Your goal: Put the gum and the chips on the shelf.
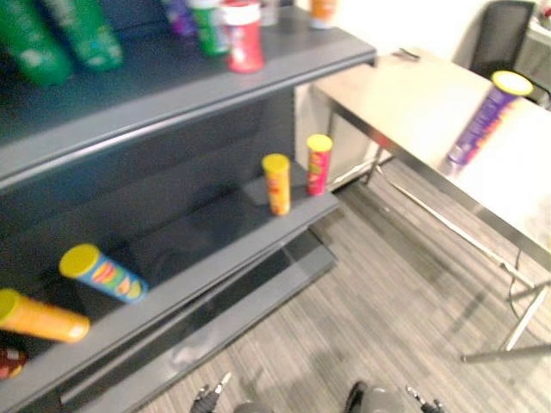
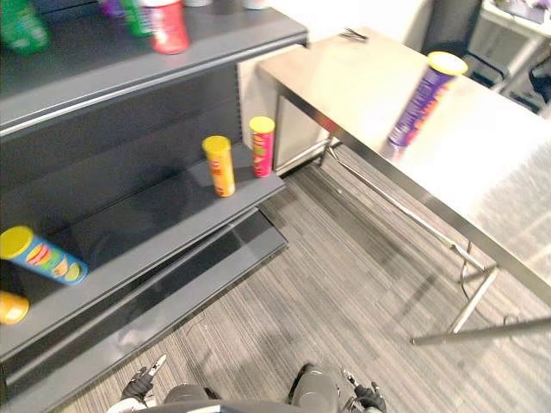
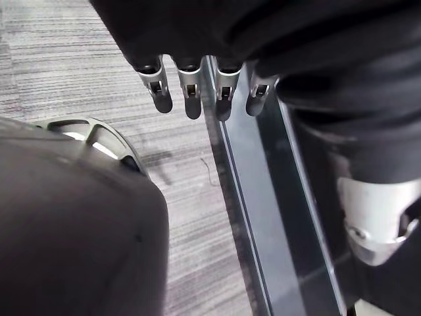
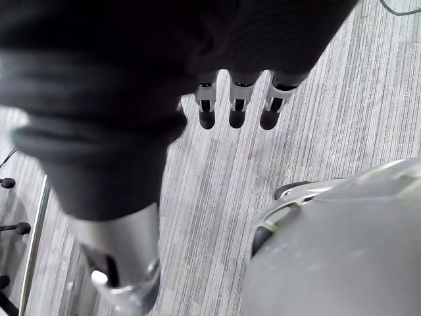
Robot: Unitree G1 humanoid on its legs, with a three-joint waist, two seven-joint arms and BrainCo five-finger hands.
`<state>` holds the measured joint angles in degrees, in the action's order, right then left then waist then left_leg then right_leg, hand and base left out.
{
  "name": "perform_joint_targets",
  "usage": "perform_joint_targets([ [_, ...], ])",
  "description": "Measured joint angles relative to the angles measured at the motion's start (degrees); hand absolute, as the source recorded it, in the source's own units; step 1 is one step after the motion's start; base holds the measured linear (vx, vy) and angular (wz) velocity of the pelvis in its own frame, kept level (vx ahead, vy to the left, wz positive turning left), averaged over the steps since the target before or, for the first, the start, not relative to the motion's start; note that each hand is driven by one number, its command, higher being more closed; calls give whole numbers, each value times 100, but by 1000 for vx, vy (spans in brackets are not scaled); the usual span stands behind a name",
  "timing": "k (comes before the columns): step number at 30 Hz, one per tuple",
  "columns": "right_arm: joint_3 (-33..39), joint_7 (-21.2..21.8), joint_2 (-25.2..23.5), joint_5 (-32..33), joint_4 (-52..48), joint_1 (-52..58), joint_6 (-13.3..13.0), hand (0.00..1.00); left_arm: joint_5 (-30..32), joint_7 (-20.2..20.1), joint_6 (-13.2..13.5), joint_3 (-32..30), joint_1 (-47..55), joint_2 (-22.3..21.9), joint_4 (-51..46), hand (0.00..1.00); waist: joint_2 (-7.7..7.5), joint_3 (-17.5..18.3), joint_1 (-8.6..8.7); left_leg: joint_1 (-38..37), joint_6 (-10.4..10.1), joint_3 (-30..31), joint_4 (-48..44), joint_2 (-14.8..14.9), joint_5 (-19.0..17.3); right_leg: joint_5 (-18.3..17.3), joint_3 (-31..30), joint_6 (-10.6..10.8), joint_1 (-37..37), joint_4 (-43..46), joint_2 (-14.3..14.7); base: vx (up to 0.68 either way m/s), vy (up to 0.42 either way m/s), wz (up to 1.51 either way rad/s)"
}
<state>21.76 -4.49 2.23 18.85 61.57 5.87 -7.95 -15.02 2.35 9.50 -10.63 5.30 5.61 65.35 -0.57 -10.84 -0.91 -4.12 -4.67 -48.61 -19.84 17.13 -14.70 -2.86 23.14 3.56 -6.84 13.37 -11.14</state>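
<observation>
While both arms hang low at the robot's sides, the left robot hand (image 3: 192,99) shows straight, relaxed fingers over the carpet (image 3: 79,59) beside the shelf's base, holding nothing. The right robot hand (image 4: 237,108) hangs the same way, empty. The purple chips can (image 2: 424,99) stands upright on the desk (image 2: 516,181) at the right, well apart from the shelf (image 2: 155,217) on the left, so it looks not yet fetched. A yellow can (image 2: 219,165) and a pink can (image 2: 262,146) stand at the middle board's right end, and a blue can (image 2: 43,255) stands farther left. A red tub (image 1: 244,34) on the top board may be the gum, though that cannot be told. Picking up the purple can seems the likely next job
</observation>
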Motion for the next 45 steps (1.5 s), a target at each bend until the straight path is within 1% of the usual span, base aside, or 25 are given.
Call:
perform_joint_targets([
  [1,-7,-1,3,-9,15,-103,7,0,-11,-25,-1,25,-16,1,-2,0,57,-12,6,22,-63,-152,15,101,77,89,-97,77,-1,-391,205,-68,-218,-81],
  [2,-12,0,-7,-13,13,-133,7,0,-11,-35,-2,34,-18,7,5,0,65,-10,40,31,-78,-203,32,158,134,89,-123,88,-7,-521,269,-102,-214,-57],
  [4,-4,2,-9,-17,10,-113,11,0,-20,-44,0,164,-16,42,17,0,78,-17,87,-11,-156,-305,200,231,336,60,74,25,-40,-616,346,-101,-148,-26],
  [8,43,12,13,-30,10,-124,13,0,-36,-43,-4,148,-47,61,15,0,96,-65,177,-19,-249,-331,243,361,530,-12,64,-91,-104,-559,484,-41,-114,-10],
  [9,48,15,18,-32,8,-147,10,0,-36,-34,-8,125,-46,61,24,0,114,-95,214,-68,-297,-387,229,378,563,-78,7,-183,-165,-394,490,-13,-76,-25],
  [12,103,18,24,-17,14,-152,8,0,-36,-31,-6,114,-83,50,26,0,146,-167,291,-108,-314,-407,22,446,581,-510,-124,-273,-519,434,340,6,-89,-21],
  [14,125,33,27,25,14,-153,7,0,-41,-29,-9,-4,-147,43,35,0,129,-285,470,-107,-315,-377,-195,472,581,-921,-176,-318,-764,1128,170,22,-134,-3],
  [16,152,48,24,155,22,-103,2,0,-82,-25,-12,-194,-174,-82,38,0,150,-351,563,-120,-309,-315,-706,759,586,-1246,-256,-450,-826,1571,230,82,-237,-22],
  [18,207,61,22,259,-9,-2,-29,0,-338,-34,-11,-369,-164,-141,-9,0,144,-358,550,-140,-163,-42,-1373,1113,726,-1450,-512,-617,-787,1890,431,159,-311,-67],
  [19,207,70,24,286,-62,49,-78,0,-483,-27,42,-493,-155,-202,-118,0,89,-392,533,-48,228,539,-1777,1202,986,-1545,-753,-717,-677,1963,565,133,-258,-115],
  [20,194,76,23,417,-136,73,-111,0,-527,-40,63,-547,-153,-250,-214,0,11,-438,526,216,254,1469,-2135,1031,955,-1595,-1028,-775,-583,1943,711,112,-219,-118],
  [21,196,79,47,428,-193,85,-116,0,-527,-53,76,-542,-156,-281,-217,0,17,-434,529,336,82,1904,-2220,841,787,-1661,-1154,-744,-547,1899,767,100,-180,-127],
  [22,221,94,127,427,-220,104,-155,0,-519,-66,118,-535,-162,-321,-263,0,20,-433,536,535,-91,2570,-2257,479,521,-1641,-1449,-715,-432,1771,912,149,-192,-118],
  [23,270,110,137,427,-197,183,-154,0,-517,-69,122,-498,-160,-327,-267,0,24,-429,528,720,-92,2906,-2208,197,379,-1624,-1615,-686,-240,1589,1004,146,-150,-104],
  [26,352,114,171,427,-218,395,-154,0,-506,-97,151,-449,-140,-334,-339,0,37,-414,521,1138,-97,3041,-1769,-85,344,-1624,-1781,-680,110,1310,1150,161,-84,-60],
  [29,461,117,168,427,-271,431,-155,0,-493,-101,168,-438,-103,-376,-501,0,45,-391,440,1621,-142,3367,-715,-498,391,-1594,-2201,-683,328,1096,1372,269,7,-78],
  [31,415,124,159,425,-360,388,-160,0,-489,-98,168,-442,-100,-466,-608,0,49,-379,271,1742,-225,3726,-1,-812,545,-1568,-2649,-723,612,901,1536,330,102,-105],
  [32,397,129,138,426,-410,382,-163,0,-479,-98,168,-440,-103,-477,-620,0,53,-365,222,1750,-222,3794,133,-861,618,-1569,-2747,-721,694,843,1569,341,158,-112],
  [35,261,174,-33,424,-561,328,-229,0,-424,-96,163,-449,-88,-474,-599,0,31,-214,154,1791,2,3982,399,-1014,1216,-1613,-3179,-642,972,682,1640,409,233,-108],
  [36,244,216,-155,422,-559,334,-227,0,-384,-100,153,-450,-83,-378,-546,0,-79,-73,131,1702,149,3805,384,-1097,1225,-1659,-3359,-556,1014,677,1508,478,261,-72],
  [37,244,253,-300,419,-553,390,-217,0,-319,-103,163,-398,-86,-303,-476,0,-190,62,186,1659,281,3737,368,-1187,1141,-1621,-3398,-490,998,626,1383,471,255,-49],
  [38,246,256,-351,418,-542,404,-204,0,-237,-103,165,-352,-88,-270,-436,0,-217,105,195,1659,348,3665,354,-1203,1095,-1589,-3414,-439,1006,582,1337,348,201,-24],
  [40,246,265,-433,378,-507,377,-193,0,-201,-99,156,-240,-117,-193,-314,0,-256,160,185,1576,444,3491,299,-1259,1035,-1376,-3490,-119,1017,562,1197,268,196,-31],
  [42,249,275,-433,371,-477,375,-194,0,-198,-95,154,-142,-118,-158,-216,0,-238,252,168,1533,523,3468,236,-1278,976,-1218,-3487,-151,1015,603,1169,174,135,-29],
  [45,247,341,-429,366,-385,346,-192,0,-152,-95,154,88,-119,-90,-149,0,-233,288,167,1248,591,3330,238,-1295,918,-1021,-3442,-112,860,1230,1173,141,97,-28],
])
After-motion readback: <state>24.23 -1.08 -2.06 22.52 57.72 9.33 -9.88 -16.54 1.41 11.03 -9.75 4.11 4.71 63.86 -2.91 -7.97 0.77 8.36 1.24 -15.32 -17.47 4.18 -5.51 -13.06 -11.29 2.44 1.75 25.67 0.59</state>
